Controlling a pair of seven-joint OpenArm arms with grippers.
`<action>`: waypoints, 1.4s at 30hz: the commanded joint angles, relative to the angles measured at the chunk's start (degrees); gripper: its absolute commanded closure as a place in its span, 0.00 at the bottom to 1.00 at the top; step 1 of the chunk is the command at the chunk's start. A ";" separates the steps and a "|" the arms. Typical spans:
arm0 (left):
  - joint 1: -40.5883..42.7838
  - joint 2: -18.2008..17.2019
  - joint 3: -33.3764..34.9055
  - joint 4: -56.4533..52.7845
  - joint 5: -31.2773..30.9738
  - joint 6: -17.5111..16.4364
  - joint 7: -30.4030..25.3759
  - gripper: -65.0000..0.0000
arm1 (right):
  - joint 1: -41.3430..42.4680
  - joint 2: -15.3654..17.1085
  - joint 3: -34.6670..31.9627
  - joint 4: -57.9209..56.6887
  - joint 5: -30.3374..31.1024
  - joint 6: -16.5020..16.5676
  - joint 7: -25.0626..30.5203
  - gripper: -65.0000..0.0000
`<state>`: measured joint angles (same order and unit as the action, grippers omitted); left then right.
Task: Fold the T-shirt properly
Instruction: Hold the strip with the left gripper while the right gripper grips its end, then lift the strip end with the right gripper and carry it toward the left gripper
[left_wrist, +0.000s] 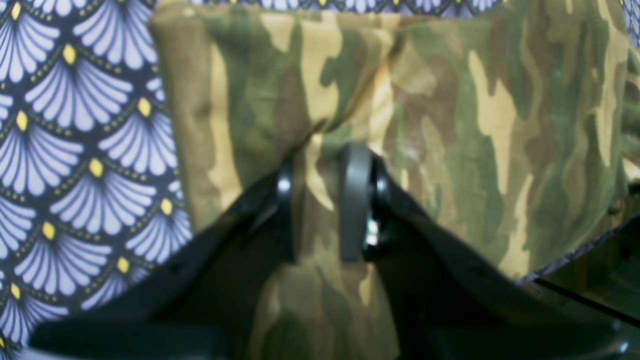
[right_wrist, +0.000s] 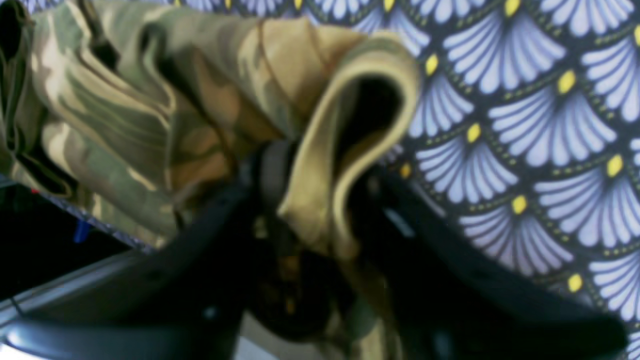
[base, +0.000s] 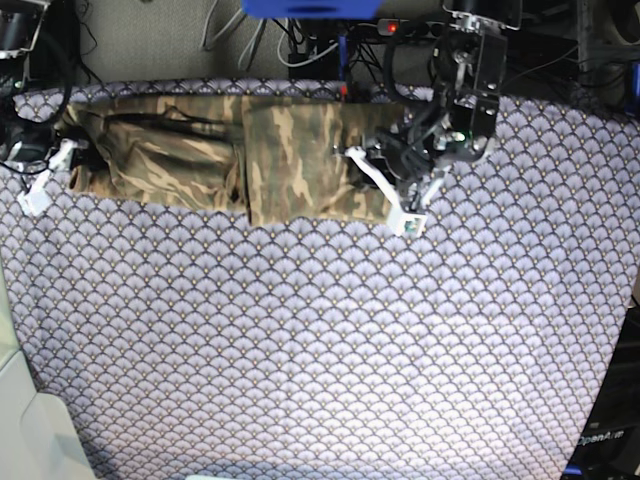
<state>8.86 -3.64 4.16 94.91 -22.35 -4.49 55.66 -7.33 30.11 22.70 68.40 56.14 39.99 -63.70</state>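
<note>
item, nearest your wrist cameras: left gripper (left_wrist: 325, 200), jaws drawn in on a pinched ridge of the t-shirt (left_wrist: 450, 125); cloth runs between the fingers (left_wrist: 356, 200) and on under the palm. in the base view you find this gripper (base: 395, 190) at the shirt's right end.

item: right gripper (right_wrist: 320, 200), dark fingers either side of a rolled tan hem of the t-shirt (right_wrist: 150, 110), closing on that fold; the hem curls open in a loop just above the jaws. in the base view you see this gripper (base: 45, 175) at the shirt's left end.

item, further out: t-shirt (base: 230, 160), lying as a long crumpled band across the far side of the table, stretched between your two grippers.

item: tablecloth (base: 320, 360), purple fan pattern, under everything, bare across the whole near half.
</note>
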 joint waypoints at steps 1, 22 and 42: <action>-0.29 0.08 -0.08 0.78 -0.11 -0.04 0.12 0.81 | 1.05 1.23 0.29 0.74 0.43 0.01 -0.17 0.85; -0.73 -0.36 -0.25 1.57 -0.11 0.14 0.12 0.81 | -2.91 -3.34 1.35 17.53 12.65 0.01 -11.51 0.93; 3.58 -0.54 -12.03 11.94 -0.11 -0.21 0.74 0.81 | -4.05 -14.33 1.43 35.38 12.65 0.01 -16.30 0.93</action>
<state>12.23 -4.10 -7.79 105.89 -21.82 -4.47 57.06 -11.94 15.11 23.83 102.85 66.89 39.79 -80.97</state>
